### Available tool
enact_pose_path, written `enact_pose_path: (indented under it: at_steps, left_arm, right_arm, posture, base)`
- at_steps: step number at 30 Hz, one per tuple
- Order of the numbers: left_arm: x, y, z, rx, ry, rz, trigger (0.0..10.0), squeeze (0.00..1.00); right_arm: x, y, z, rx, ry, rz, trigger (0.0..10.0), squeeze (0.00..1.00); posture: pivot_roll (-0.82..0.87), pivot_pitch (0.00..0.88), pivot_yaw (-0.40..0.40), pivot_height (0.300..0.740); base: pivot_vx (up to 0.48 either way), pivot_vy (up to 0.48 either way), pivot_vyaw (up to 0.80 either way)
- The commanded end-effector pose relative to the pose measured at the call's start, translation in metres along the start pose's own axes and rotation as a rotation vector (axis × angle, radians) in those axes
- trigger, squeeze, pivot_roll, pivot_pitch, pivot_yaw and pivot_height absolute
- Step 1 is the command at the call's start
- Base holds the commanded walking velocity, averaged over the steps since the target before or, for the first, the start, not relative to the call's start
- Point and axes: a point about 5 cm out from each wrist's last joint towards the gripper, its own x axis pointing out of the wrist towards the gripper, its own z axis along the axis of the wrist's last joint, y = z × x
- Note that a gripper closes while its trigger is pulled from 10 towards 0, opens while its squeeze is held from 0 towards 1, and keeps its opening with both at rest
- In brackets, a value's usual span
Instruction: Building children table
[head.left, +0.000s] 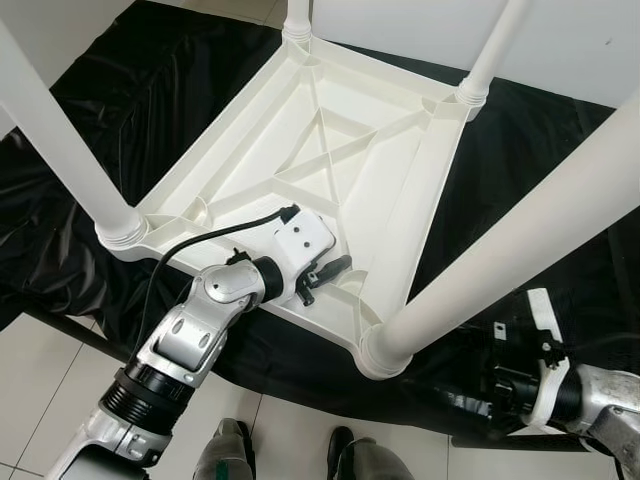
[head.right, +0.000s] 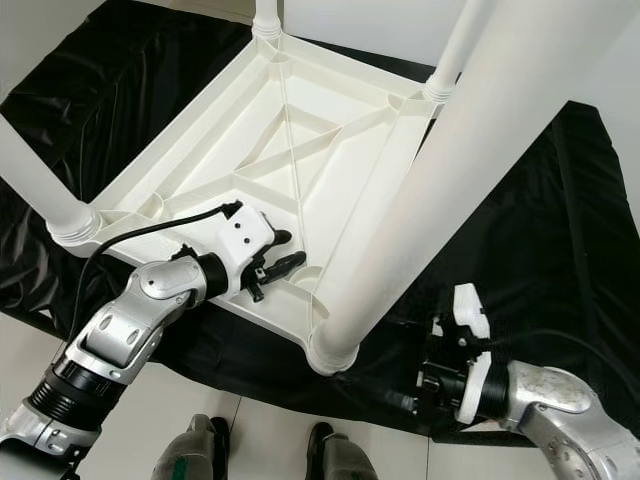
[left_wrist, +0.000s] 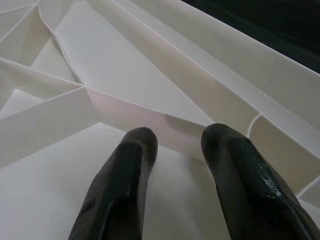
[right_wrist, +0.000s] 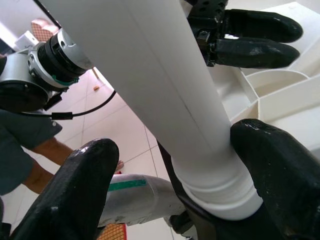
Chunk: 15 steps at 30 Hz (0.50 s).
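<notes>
left gripper (head.left: 322, 275) on upturned table (head.left: 330, 150) (ribbed underside)

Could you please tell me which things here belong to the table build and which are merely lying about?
Part of the job: upturned table top; four legs, e.g. nearest leg; left gripper; right gripper.
Lying about: black cloth; tiled floor.

You have a crumpled black sheet (head.left: 80, 230) spread over a work table, its near edge ending above pale floor tiles (head.left: 290, 430). The robot's legs (head.right: 340, 460) and dark feet (head.left: 338, 440) stand at that edge.
</notes>
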Motion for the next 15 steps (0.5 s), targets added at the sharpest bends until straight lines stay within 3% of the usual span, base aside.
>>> enact_pose_path:
  at_steps: [1,4,7,15]
  left_arm:
    - [0.0,-0.007,-0.019,-0.028,0.085,-0.016,10.0,0.0]
    - [0.0,-0.006,-0.018,-0.025,0.084,-0.012,10.0,0.0]
    - [-0.002,-0.003,-0.015,-0.035,0.071,0.013,10.0,0.0]
    - [-0.004,0.0,-0.015,-0.041,0.067,0.028,10.0,0.0]
  right_arm:
    - [0.007,-0.001,-0.004,-0.019,0.001,0.021,10.0,0.0]
    - [0.017,-0.004,-0.004,-0.052,-0.023,0.005,10.0,0.0]
    - [0.03,-0.009,-0.008,-0.097,-0.093,-0.124,10.0,0.0]
    - [0.032,-0.015,-0.008,-0.097,-0.147,-0.279,10.0,0.0]
  posture:
    - [0.05,0.234,-0.041,0.74]
    - [0.06,0.23,-0.045,0.74]
    - [0.05,0.227,-0.053,0.74]
    - [0.04,0.228,-0.056,0.74]
  base:
    - [0.0,0.0,0.0]
    - [0.0,0.0,0.0]
    - [0.0,0.0,0.0]
    - [0.0,0.0,0.0]
